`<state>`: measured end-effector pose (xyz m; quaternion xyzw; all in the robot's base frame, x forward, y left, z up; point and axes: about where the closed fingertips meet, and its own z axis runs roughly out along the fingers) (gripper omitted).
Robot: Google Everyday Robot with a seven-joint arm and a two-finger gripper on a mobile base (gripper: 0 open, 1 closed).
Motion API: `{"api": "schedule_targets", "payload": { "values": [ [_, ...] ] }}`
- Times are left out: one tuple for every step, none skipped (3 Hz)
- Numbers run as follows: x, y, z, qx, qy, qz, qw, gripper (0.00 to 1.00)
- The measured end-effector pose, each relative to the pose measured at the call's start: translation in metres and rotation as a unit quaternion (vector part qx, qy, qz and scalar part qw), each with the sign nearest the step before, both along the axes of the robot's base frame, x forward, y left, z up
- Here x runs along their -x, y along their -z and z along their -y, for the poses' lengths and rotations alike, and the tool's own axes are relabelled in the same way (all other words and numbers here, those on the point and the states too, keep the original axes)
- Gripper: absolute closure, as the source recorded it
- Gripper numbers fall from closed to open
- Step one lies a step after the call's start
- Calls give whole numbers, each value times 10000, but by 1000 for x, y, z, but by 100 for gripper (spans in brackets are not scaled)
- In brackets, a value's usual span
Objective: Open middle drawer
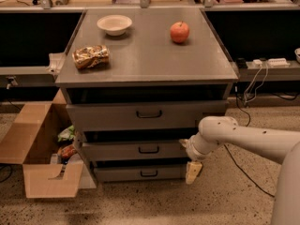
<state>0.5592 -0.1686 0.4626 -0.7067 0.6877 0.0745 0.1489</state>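
The middle drawer (117, 152) is the medium-height grey front in the grey cabinet, with a small black loop handle (148, 149) at its centre. A dark gap shows above its front. My gripper (192, 171) hangs at the end of the white arm (243, 137), at the right end of the middle drawer's front and reaching down beside the lowest drawer (122, 174). It stands well to the right of the handle and holds nothing that I can see. The taller top drawer (108, 117) is above.
On the cabinet top (145, 55) are a white bowl (114, 24), a red apple (179, 32) and a wrapped snack bag (90, 56). An open cardboard box (33, 149) with packets stands on the floor at the left. Cables (253, 86) trail at the right.
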Motion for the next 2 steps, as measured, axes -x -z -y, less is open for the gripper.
{"api": "schedule_targets", "payload": {
  "values": [
    [-8, 7, -1, 27, -74, 159, 9998, 0],
    [-31, 19, -5, -5, -248, 499, 9984, 0]
  ]
}}
